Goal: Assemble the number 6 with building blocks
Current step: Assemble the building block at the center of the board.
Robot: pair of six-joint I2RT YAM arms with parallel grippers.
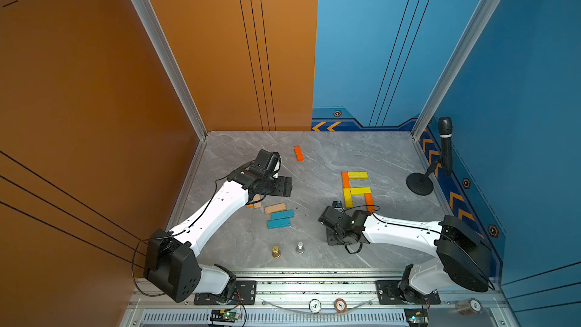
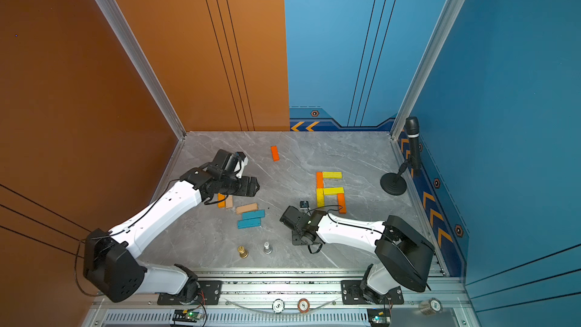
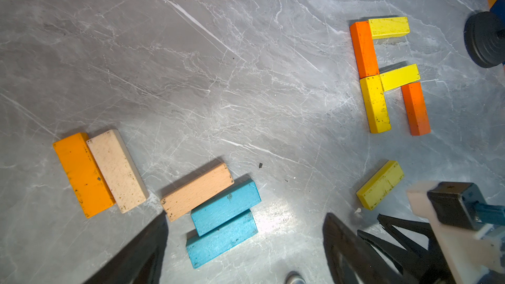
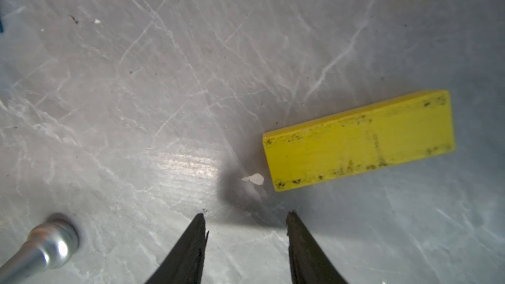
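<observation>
1. Grey marble tabletop (image 1: 314, 158): half-built 6 (image 1: 349, 198) lacks bottom bar.
2. Likely next: loose yellow block (image 4: 358, 140) lies flat off the 6's open end, long axis roughly along the jaw line of right gripper (image 4: 246, 214).
3. Nearer right gripper part-open, empty; left gripper (image 3: 246, 214) wide, empty.

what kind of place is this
Probably a robot lab booth: left arm and right arm mounted on an aluminium rail, orange wall and blue wall closing in a marble-look table, and a microphone on a stand.
</observation>
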